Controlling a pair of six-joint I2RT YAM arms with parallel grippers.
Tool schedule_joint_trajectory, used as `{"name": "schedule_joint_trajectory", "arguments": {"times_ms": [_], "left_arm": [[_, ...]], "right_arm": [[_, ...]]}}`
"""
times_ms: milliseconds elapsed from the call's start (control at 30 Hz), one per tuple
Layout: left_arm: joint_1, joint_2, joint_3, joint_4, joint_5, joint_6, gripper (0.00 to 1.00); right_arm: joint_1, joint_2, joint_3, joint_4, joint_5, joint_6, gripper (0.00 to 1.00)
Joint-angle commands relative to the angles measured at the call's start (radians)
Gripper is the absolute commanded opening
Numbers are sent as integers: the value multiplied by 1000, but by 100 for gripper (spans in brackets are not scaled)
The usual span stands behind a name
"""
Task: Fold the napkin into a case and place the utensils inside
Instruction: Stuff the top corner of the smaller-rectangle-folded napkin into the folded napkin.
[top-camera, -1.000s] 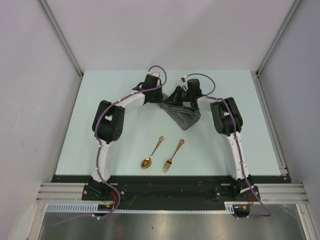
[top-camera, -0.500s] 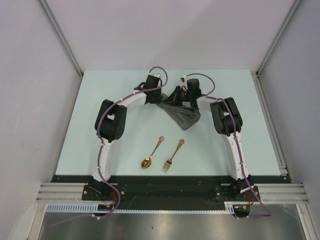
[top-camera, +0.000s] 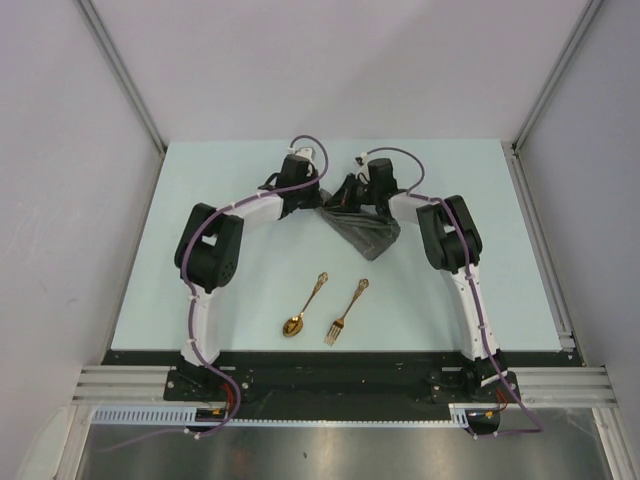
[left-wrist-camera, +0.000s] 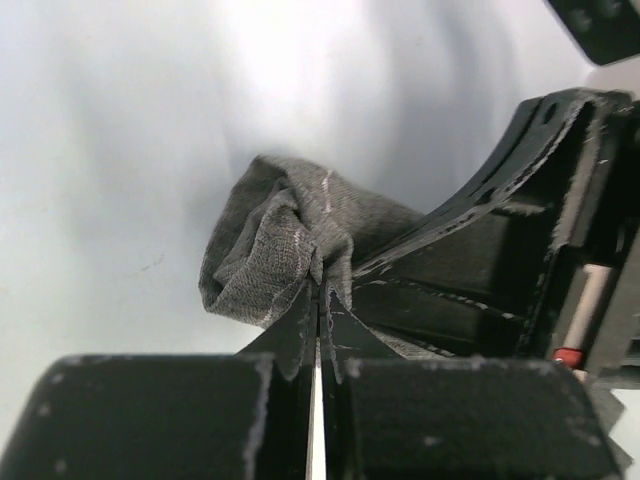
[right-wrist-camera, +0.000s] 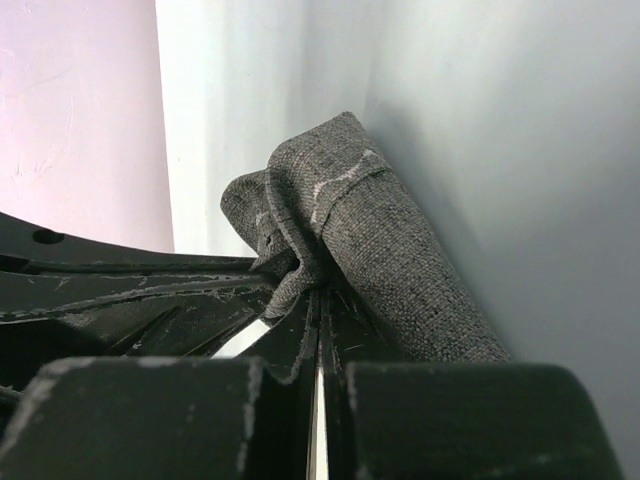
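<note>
Top view, left arm: the left arm (top-camera: 212, 250) rises from its base at the near left. Its elbow is pushed out to the left, and its pale forearm reaches right and far toward the middle of the surface (top-camera: 180, 200).
Top view, right arm: the right arm (top-camera: 452, 238) mirrors it from the near right, with its elbow out to the right and its forearm angled left and far.
Top view, fingers: the left fingers (top-camera: 314, 198) and right fingers (top-camera: 360, 197) come close together at the far edge of the cloth. From up here I cannot tell how they are set.
Top view, napkin: the napkin (top-camera: 368, 232), dark grey and crumpled, sits in the far middle of the surface. It is bunched up between the two wrists, with a loose point trailing toward the near side.
Top view, utensils: the gold spoon (top-camera: 303, 307) and gold fork (top-camera: 346, 311) lie side by side in the near middle, the spoon on the left. Both are slanted the same way, well apart from the napkin, and nothing touches them.
Left wrist view, fingers: the left fingers (left-wrist-camera: 300, 320) are pressed together, pinching a fold of the napkin (left-wrist-camera: 265, 250) at their tips.
Left wrist view, neighbour: the black right fingers (left-wrist-camera: 480, 250) sit just beside that gathered wad, on its right.
Right wrist view, fingers: the right fingers (right-wrist-camera: 298, 325) are clamped together on a rolled hem of the napkin (right-wrist-camera: 390, 240).
Right wrist view, neighbour: the left fingers (right-wrist-camera: 130, 290) come in low from the left, touching the same bunch.
</note>
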Motion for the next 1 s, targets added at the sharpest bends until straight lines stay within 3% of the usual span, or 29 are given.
{"name": "schedule_joint_trajectory", "arguments": {"times_ms": [0,267,333,367,467,500,533,667,733,767,833,867,967], "left_arm": [[11,-54,-4,128,118,-68,0],[14,-38,-30,136,130,-116,0],[15,-35,-20,93,86,-117,0],[20,-34,-17,76,75,-127,0],[35,-44,-46,99,66,-159,0],[37,-44,-44,87,50,-162,0],[37,-46,-44,82,43,-162,0],[40,-51,-50,87,47,-165,0],[43,-48,-46,71,37,-159,0],[46,-48,-47,74,38,-159,0],[53,-38,-49,87,49,-169,0],[57,-34,-37,80,52,-171,0],[63,9,14,26,52,-174,0]], "right_arm": [[36,-6,25,-5,12,10,0],[62,127,228,-65,4,24,1],[57,120,217,1,-33,56,1],[59,79,130,59,-42,114,7],[43,57,-3,443,-97,298,17],[39,87,-42,691,-108,456,17],[27,106,-38,772,-106,506,17],[36,192,80,814,-126,600,18],[45,168,98,728,-123,508,23],[57,158,124,460,-119,423,27],[72,175,255,158,-74,180,34],[77,183,278,20,-65,144,34],[83,174,292,-109,2,16,40]]}}
